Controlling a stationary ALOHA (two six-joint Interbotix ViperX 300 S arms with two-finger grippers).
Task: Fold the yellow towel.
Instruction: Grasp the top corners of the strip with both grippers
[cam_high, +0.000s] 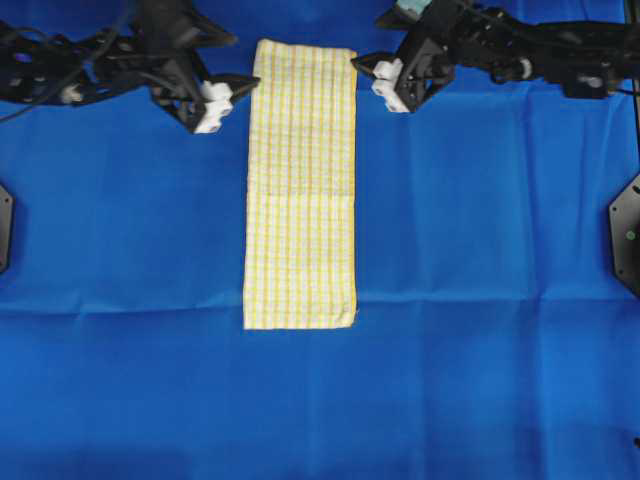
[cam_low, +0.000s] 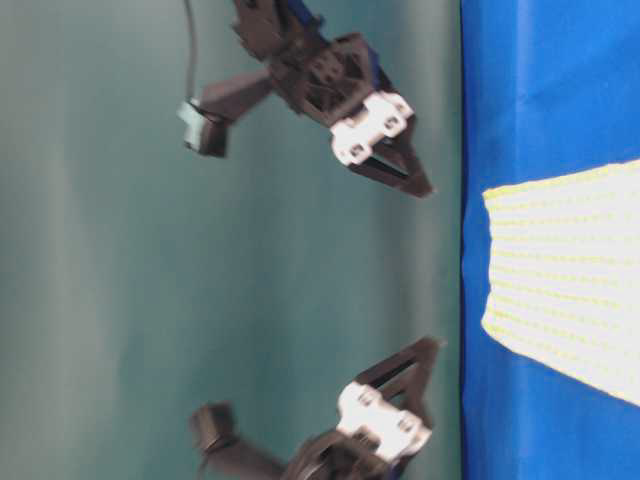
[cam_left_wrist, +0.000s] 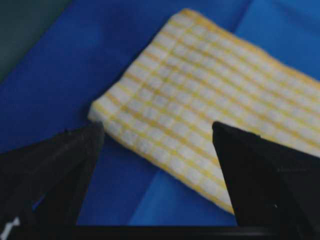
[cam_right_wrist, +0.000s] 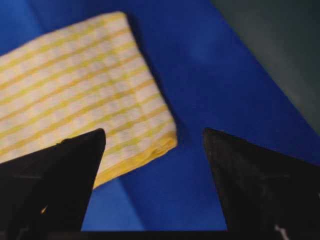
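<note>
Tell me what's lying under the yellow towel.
The yellow towel lies flat on the blue cloth, which shows on every side of it. Whatever sits beneath that cloth, or between the towel's folded layers, is covered and cannot be seen.

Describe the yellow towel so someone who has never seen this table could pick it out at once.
Start from the plain blue cloth that covers the whole table. Down its middle lies the yellow towel, a long narrow strip running from the far edge between the two black arms toward the near side. It is the only patterned thing there: fine yellow-and-white checks with a yellow hem, against solid blue.
</note>
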